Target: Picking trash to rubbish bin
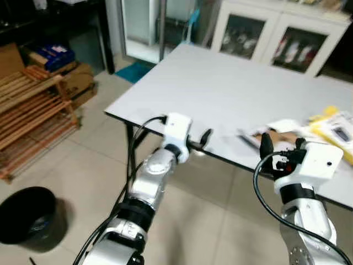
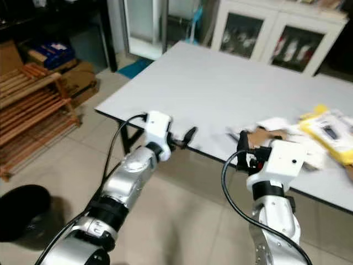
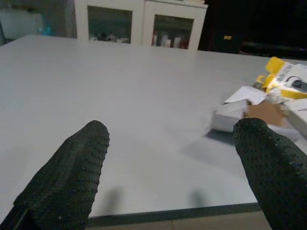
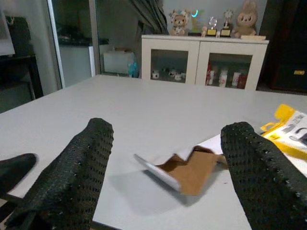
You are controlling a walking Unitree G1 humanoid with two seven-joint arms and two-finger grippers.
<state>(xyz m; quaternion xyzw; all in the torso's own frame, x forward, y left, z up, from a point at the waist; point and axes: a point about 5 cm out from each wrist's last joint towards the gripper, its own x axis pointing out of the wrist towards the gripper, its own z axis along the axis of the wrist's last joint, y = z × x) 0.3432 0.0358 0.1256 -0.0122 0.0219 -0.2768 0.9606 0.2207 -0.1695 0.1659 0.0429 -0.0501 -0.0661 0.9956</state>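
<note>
Both grippers, left point(image 3: 170, 158) and right point(image 4: 165, 163), hover with jaws released at the worktop point(image 1: 220, 88) edge, facing torn cardboard point(image 4: 189, 170).

No legible text — print on yellow packet point(image 1: 337, 130) too blurred.

**Trash and bin**

Torn brown-and-white cardboard piece point(image 4: 184, 173) is lying crumpled near the white table's point(image 1: 220, 88) front edge; yellow packet point(image 1: 336, 128) is resting beside it. Black rubbish bin point(image 1: 26, 212) is standing upright on the floor, well apart from the table.
</note>
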